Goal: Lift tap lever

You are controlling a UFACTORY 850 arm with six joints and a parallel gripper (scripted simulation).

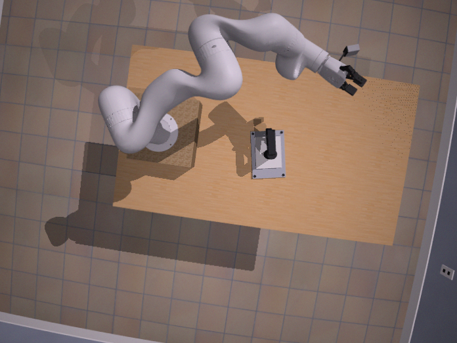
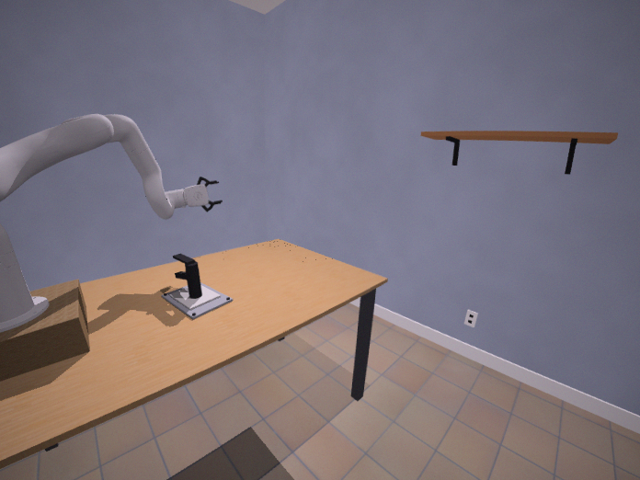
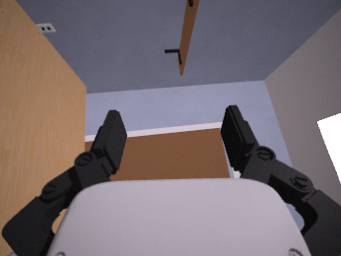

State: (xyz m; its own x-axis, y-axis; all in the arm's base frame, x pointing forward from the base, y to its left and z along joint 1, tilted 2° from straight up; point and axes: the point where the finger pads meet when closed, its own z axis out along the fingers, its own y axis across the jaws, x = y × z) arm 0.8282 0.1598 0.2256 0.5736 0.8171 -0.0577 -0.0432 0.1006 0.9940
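The black tap [image 1: 270, 143] stands on a grey base plate [image 1: 268, 154] near the middle of the wooden table. Its lever [image 2: 184, 257] lies level at the top of the tap post [image 2: 193, 281]. My gripper [image 1: 353, 82] is open and empty. It hangs high in the air over the table's far edge, well away from the tap, and points sideways toward the wall. In the side view my gripper [image 2: 212, 194] is well above the lever and behind it. The wrist view shows both black fingers spread wide, with nothing between them; the tap is out of that view.
The arm's base stands on a wooden block [image 1: 173, 138] at the table's left end. A wall shelf [image 2: 520, 136] hangs off to the right, far from the table. The table edge [image 3: 39, 123] fills the left side of the wrist view.
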